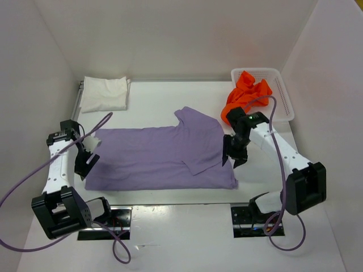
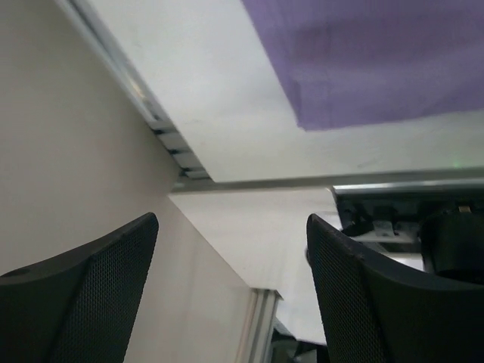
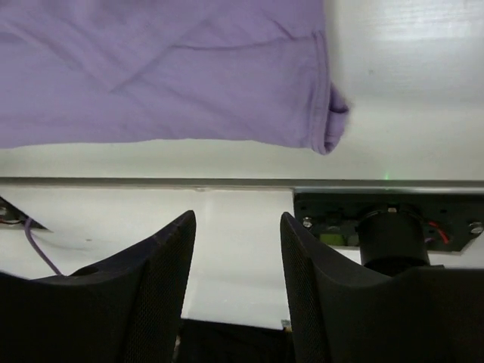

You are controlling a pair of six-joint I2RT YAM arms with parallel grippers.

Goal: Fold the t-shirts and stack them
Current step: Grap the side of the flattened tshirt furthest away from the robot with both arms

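Note:
The light purple t-shirt (image 1: pixel 159 158) lies flat across the middle of the table, folded lengthwise, with one sleeve turned over on its right half. My left gripper (image 1: pixel 86 163) hangs over its left end, open and holding nothing. In the left wrist view the left gripper (image 2: pixel 233 219) shows only table and wall between its fingers, and a corner of the purple t-shirt (image 2: pixel 378 60) lies beyond them. My right gripper (image 1: pixel 234 157) is at the shirt's right end, open and empty. The right wrist view shows the right gripper (image 3: pixel 237 215) just off the purple hem (image 3: pixel 166 68). The white t-shirt (image 1: pixel 105 93) lies folded at the back left. The orange t-shirt (image 1: pixel 247 90) is crumpled in the basket.
A white mesh basket (image 1: pixel 283 102) stands at the back right against the wall. White walls enclose the table on the left, back and right. A metal rail (image 2: pixel 151 113) runs along the table's left edge. Purple cables trail from both arms.

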